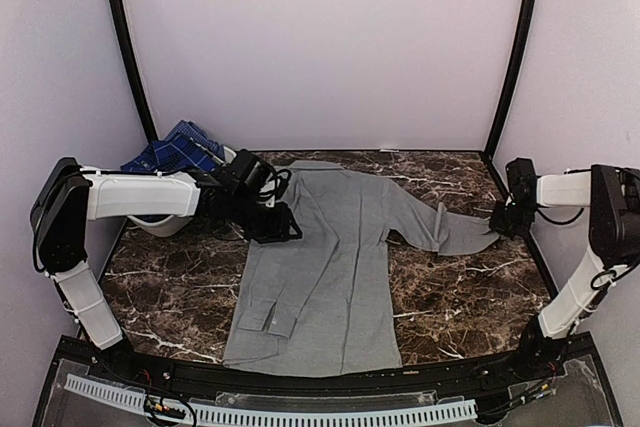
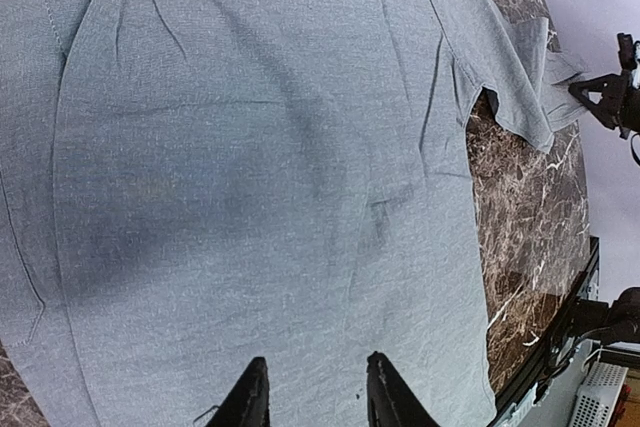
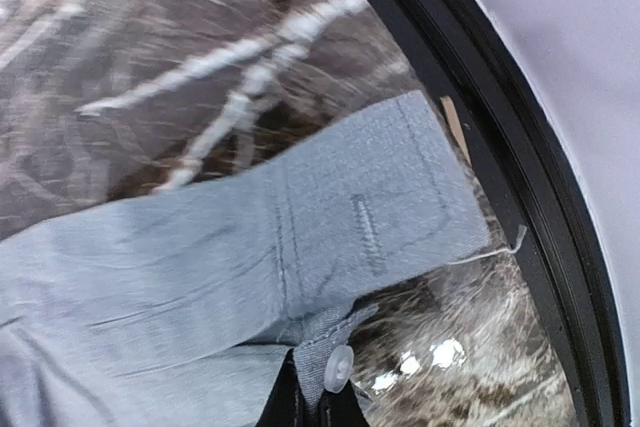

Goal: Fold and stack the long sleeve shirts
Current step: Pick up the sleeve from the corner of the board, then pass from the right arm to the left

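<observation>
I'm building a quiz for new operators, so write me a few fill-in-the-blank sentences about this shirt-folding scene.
1. The dark blue plaid cloth shirt sits in the white oval plastic ___.
2. The right pincer is shut on the plain mid-grey cloth shirt's long ___.
3. The left pincer, above the grey shirt, is not shut but ___.
Missing words: basket; sleeve; open.

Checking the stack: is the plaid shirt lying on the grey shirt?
No, the dark blue plaid shirt sits far left, apart from the spread plain grey shirt.
</observation>
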Action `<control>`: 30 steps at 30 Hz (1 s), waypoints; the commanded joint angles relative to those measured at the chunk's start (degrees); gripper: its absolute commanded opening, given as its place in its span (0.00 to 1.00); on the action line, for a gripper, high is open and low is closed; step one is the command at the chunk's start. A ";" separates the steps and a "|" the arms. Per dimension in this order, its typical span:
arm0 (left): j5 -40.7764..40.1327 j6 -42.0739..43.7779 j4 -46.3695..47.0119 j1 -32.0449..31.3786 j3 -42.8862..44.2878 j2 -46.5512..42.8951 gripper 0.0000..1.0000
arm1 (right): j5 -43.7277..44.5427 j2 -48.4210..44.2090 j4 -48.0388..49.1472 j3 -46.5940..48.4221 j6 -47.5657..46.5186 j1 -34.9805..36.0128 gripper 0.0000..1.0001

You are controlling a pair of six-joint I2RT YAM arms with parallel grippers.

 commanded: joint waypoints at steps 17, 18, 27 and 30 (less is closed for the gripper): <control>13.05 -13.30 16.70 0.80 -2.10 -3.40 0.38 | -7.29 1.23 7.55 20.03 5.43 44.27 0.00; 13.29 -14.84 17.88 0.80 -2.33 -2.75 0.40 | -8.74 2.93 9.07 20.81 6.09 45.98 0.00; 10.54 -23.11 24.72 1.56 -5.55 -1.51 0.47 | -11.43 13.56 12.41 26.61 6.74 54.38 0.00; 10.18 -24.66 26.42 2.04 -6.28 -1.04 0.52 | -11.34 14.57 12.59 26.96 6.02 55.82 0.00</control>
